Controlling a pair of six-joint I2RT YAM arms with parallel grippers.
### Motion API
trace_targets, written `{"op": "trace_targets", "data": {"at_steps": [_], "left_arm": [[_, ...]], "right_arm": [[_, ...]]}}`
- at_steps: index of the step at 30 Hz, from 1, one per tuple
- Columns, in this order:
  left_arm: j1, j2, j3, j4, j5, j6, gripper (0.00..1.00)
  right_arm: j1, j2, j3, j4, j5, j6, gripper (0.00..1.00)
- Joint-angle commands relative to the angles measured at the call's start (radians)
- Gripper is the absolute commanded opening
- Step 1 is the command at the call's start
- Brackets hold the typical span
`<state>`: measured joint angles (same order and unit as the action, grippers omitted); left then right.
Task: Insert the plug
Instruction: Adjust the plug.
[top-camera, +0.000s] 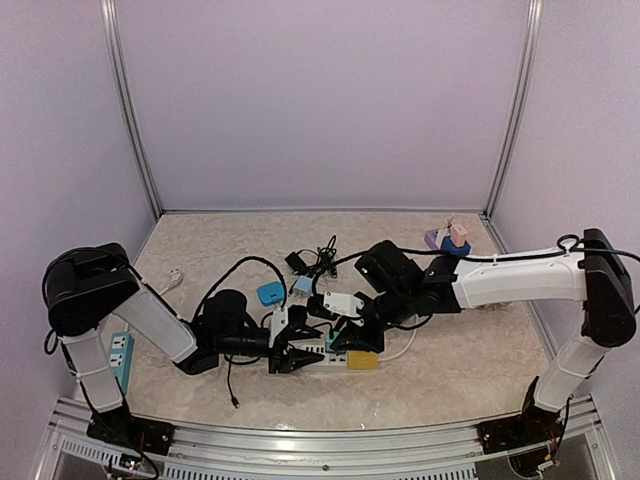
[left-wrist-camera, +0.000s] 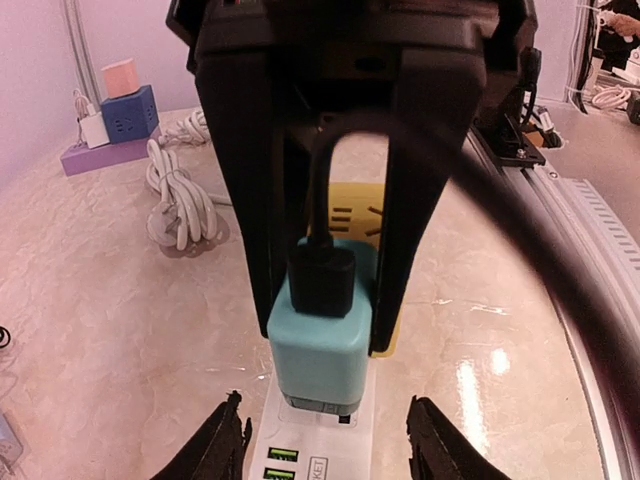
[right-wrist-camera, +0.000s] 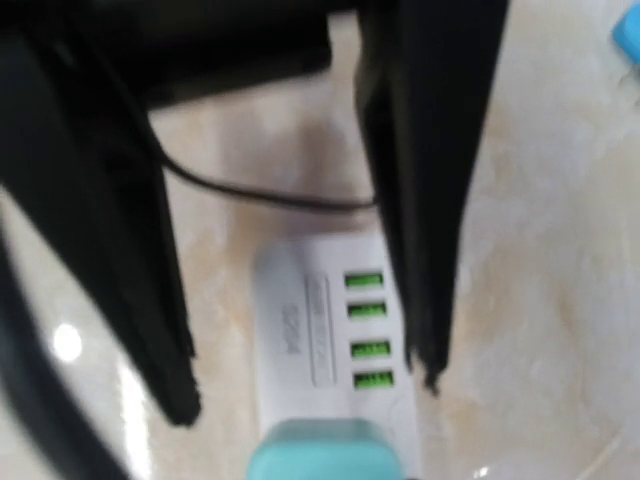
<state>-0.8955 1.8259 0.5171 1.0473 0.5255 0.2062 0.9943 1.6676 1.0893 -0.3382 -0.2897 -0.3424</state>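
Plug (left-wrist-camera: 320, 360) clamped in right claw (right-wrist-camera: 308, 392), atop power strip (right-wrist-camera: 290, 340)

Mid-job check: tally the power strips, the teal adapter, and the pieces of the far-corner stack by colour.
Power strips: 2, white strip and pale blue strip
Teal adapter: 1
Pink cube: 1
Blue cube: 1
Purple base: 1
White block: 1
Total: 7

Teal plug (left-wrist-camera: 320, 345), white power strip (left-wrist-camera: 312, 445)
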Motion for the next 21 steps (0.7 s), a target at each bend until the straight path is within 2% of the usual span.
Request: {"op": "trace_targets", "data": {"at_steps": [1,7,17,21], "left_arm": [[0.008,0.026,0.007,0.009,0.015,-0.024,0.54],[0.006,0.005,0.001,0.056,0.027,-0.066,0.50],[0.002,-0.029,-0.031,0.251,0.073,-0.196,0.48],[-0.003,-0.012,-0.023,0.261,0.089,-0.201,0.42]], "right_arm": [[0.004,-0.078,-0.021,0.091,-0.096,-0.001,0.00],[0.003,-0.108,-0.033,0.114,-0.120,-0.002,0.00],[0.003,-0.109,-0.019,0.066,-0.079,-0.019,0.00],[0.003,-0.114,-0.019,0.071,-0.087,-0.011,0.00]]}}
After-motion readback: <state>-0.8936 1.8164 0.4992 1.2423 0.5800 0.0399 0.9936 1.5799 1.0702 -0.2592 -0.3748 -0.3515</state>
